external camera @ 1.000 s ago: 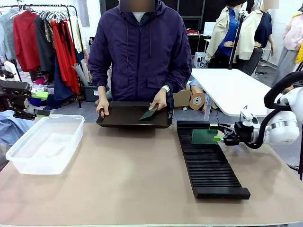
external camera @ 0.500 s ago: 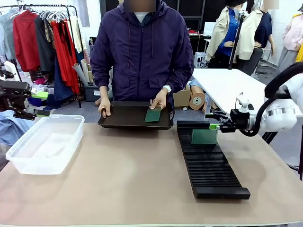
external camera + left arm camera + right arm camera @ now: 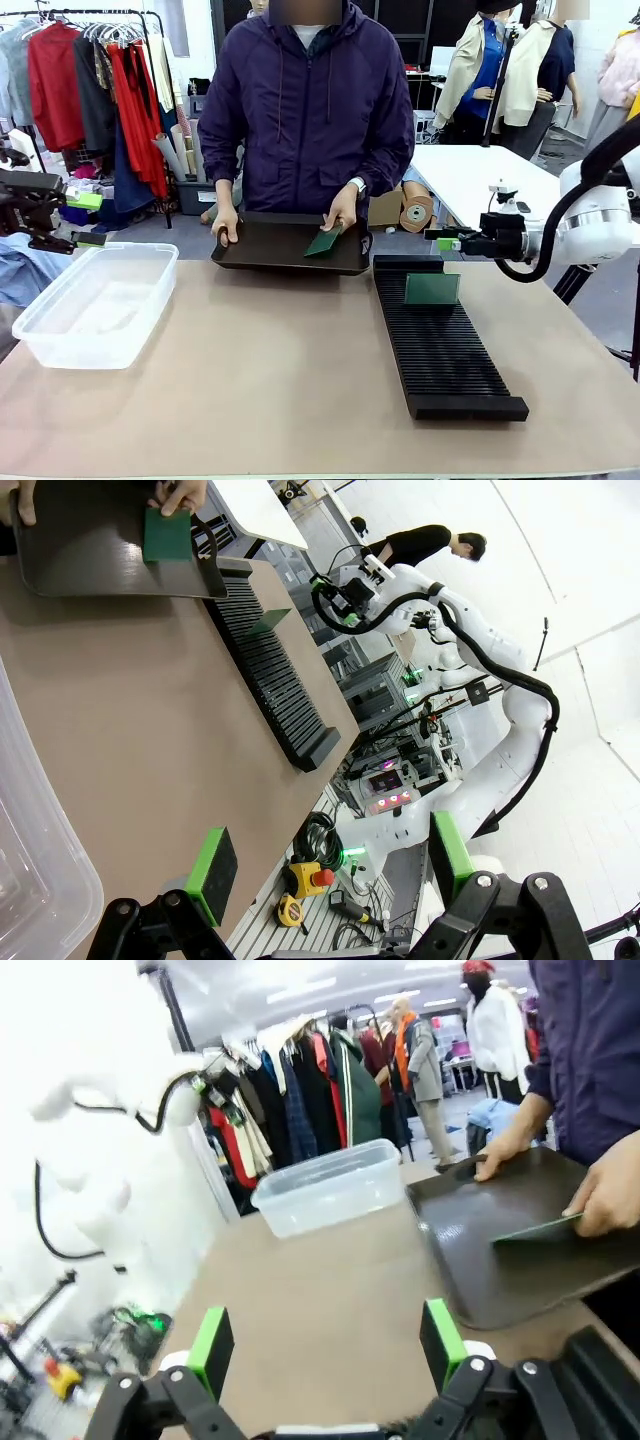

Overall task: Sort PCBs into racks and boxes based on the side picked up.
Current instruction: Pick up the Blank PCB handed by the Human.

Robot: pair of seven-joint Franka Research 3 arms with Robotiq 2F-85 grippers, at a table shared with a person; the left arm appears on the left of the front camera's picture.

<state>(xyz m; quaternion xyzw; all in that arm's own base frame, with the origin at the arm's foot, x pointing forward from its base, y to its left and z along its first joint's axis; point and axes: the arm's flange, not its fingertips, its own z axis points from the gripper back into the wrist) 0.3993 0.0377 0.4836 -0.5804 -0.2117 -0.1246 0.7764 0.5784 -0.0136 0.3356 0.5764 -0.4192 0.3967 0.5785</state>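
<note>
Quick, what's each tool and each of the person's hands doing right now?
Left tool: open, empty.
Right tool: open, empty.
Person's watch-side hand: holding a PCB in the dark tray.
Person's other hand: gripping the tray's rim.

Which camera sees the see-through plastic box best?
The front view: the whole clear box sits near, its inside visible. The right wrist view has it whole but farther off, and the left wrist view cuts it to one corner.
</note>
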